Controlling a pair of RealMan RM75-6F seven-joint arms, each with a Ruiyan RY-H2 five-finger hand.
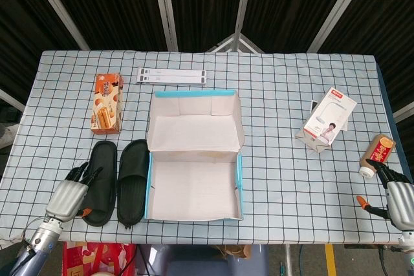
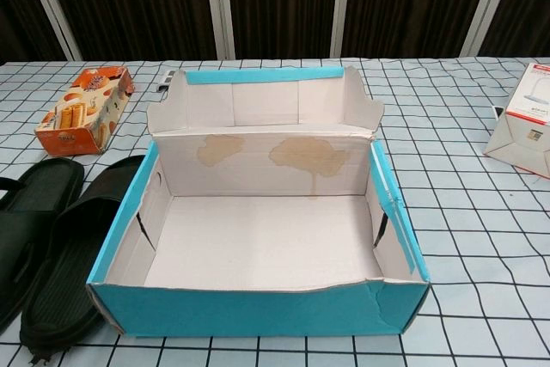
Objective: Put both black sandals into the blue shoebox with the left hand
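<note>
Two black sandals lie side by side just left of the blue shoebox (image 1: pixel 240 179), which stands open with nothing in it. The outer sandal (image 1: pixel 100 184) (image 2: pixel 30 212) points toward me and the inner sandal (image 1: pixel 131 184) (image 2: pixel 77 251) points away from me. My left hand (image 1: pixel 68 195) is at the table's front left, its fingers spread and reaching the outer sandal's left edge; it holds nothing. My right hand (image 1: pixel 396 193) hovers open at the front right corner, far from the sandals. The chest view shows the shoebox (image 2: pixel 258 311) close up but neither hand clearly.
An orange biscuit box (image 1: pixel 107 103) lies behind the sandals. A white flat strip (image 1: pixel 171 77) sits behind the shoebox lid. A white carton (image 1: pixel 330 119) and a brown bottle (image 1: pixel 377 154) are at the right, the bottle just beyond my right hand.
</note>
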